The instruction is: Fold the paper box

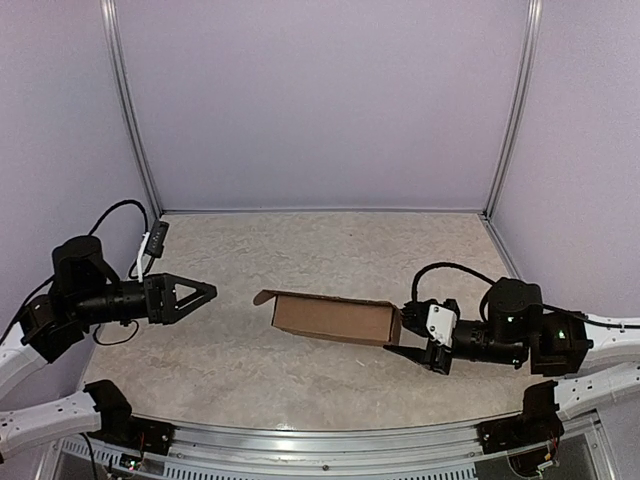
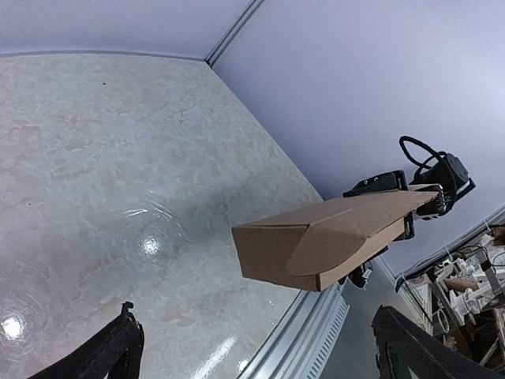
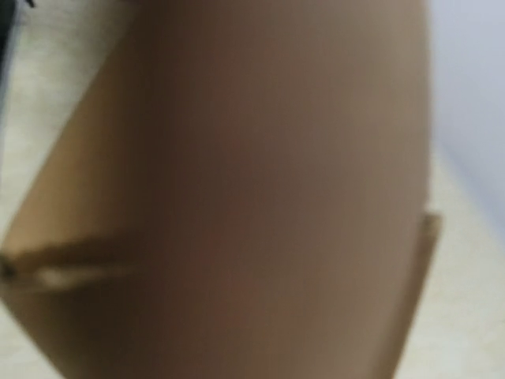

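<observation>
Nearest the front rail point(image 1: 330, 437), right gripper point(image 1: 405, 333) is clamping the right end of the paper box point(image 1: 335, 318), jaws standing roughly half apart with the carton's thickness between them. Its wrist view is showing mostly blurred brown cardboard hard against the lens. Box is held over the middle of the table point(image 1: 300, 250), long axis running left-right. It is looking well raised in the left wrist view, clear of the surface. Its left end is facing the other arm, curved end flap point(image 2: 331, 245) hanging open, not tucked. Further left and a little farther back, left gripper point(image 1: 200, 294) is hovering with fingers point(image 2: 114, 351) spread fully wide, gripping nothing, well apart from the box and aiming at that open end. Handling call: it is looking light, thin-walled and hollow, so likely denting under a hard squeeze, stiff only along creases, matte and probably not slippery. Best hold is probably across the flat faces near an end, as the right is doing. Left is better off pushing the flap near its free edge than pinching the sleeve. Beyond, table is running back to the lilac wall point(image 1: 320, 100).
</observation>
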